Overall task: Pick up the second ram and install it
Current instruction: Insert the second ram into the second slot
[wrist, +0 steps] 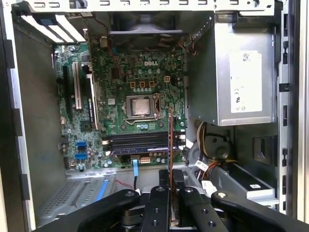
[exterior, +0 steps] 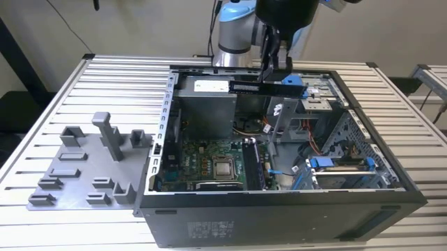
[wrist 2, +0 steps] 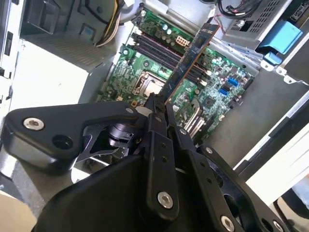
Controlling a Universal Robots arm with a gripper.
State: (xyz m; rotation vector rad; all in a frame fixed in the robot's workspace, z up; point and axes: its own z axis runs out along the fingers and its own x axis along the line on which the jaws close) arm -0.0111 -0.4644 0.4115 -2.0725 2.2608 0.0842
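My gripper (exterior: 269, 77) hangs over the open computer case (exterior: 279, 201), shut on the second ram (exterior: 262, 87), a long dark stick held level above the back of the case. In the second wrist view the ram (wrist 2: 189, 59) juts out from the gripper (wrist 2: 157, 104) and shows its row of black chips. It hangs above the long black sockets (wrist 2: 161, 50) without touching them. In the first wrist view the ram (wrist: 170, 140) appears edge-on as a thin line from the gripper (wrist: 170, 180), crossing over the sockets (wrist: 137, 141) beside the processor (wrist: 141, 106).
The silver power supply (wrist: 241, 87) and a bundle of cables (wrist: 212, 145) sit close beside the sockets. A drive cage with blue latches (exterior: 338, 164) fills the case on the exterior view's right. On the exterior view's left, a grey fixture plate (exterior: 84, 175) lies on the slatted table.
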